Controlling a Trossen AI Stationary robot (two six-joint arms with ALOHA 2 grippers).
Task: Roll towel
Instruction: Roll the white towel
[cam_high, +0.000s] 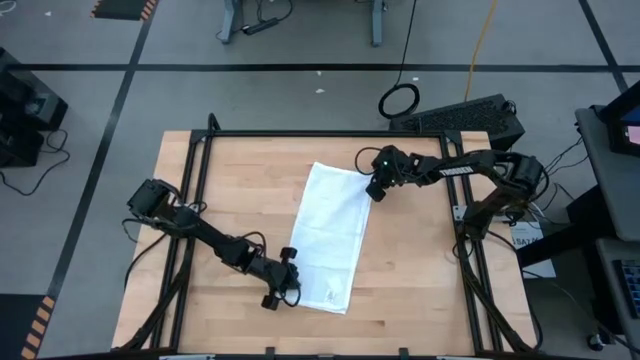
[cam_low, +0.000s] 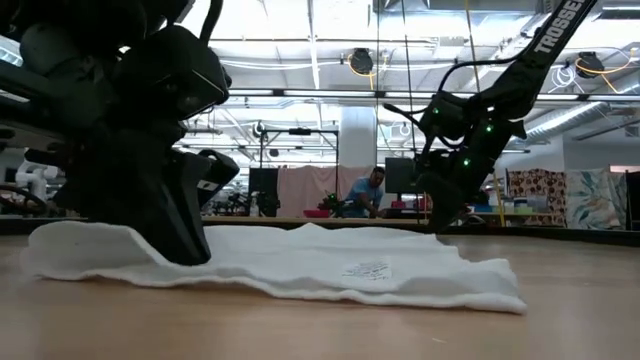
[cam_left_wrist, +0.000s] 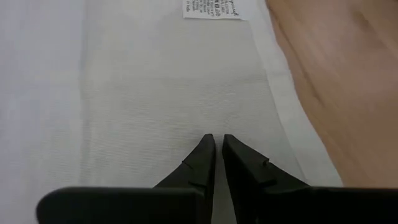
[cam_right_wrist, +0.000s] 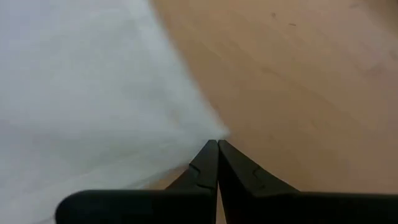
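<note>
A big, bright workshop stretches out behind the pale wooden worktop (cam_high: 410, 270), with ceiling lamps, patterned cloths hung at the far side, and a person in a blue top (cam_low: 369, 192) seated well back. On the grey floor beyond the worktop's far edge sit a bulky black case (cam_high: 462, 117) and a coiled black cable (cam_high: 399, 100).

The plain white soft cloth towel (cam_high: 332, 235) lies spread flat across the middle of the worktop, its long side running from the far edge towards the near edge at a slight slant. A small printed label (cam_left_wrist: 212, 9) shows on it near the near end. From table height its edges ripple a little and the near corner rests flat on the wood.

The left pincer (cam_high: 290, 272) is down at the towel's near left corner, its dark fingers (cam_left_wrist: 202, 163) drawn almost together on top of the cloth with only a thin slit between them; whether any fabric is caught in that slit I cannot tell. The right pincer (cam_high: 375, 190) is at the far right corner, fingers (cam_right_wrist: 205, 163) pressed fully closed with their tips right at the towel's corner tip, where cloth meets bare wood; whether that corner is pinched I cannot tell either.
</note>
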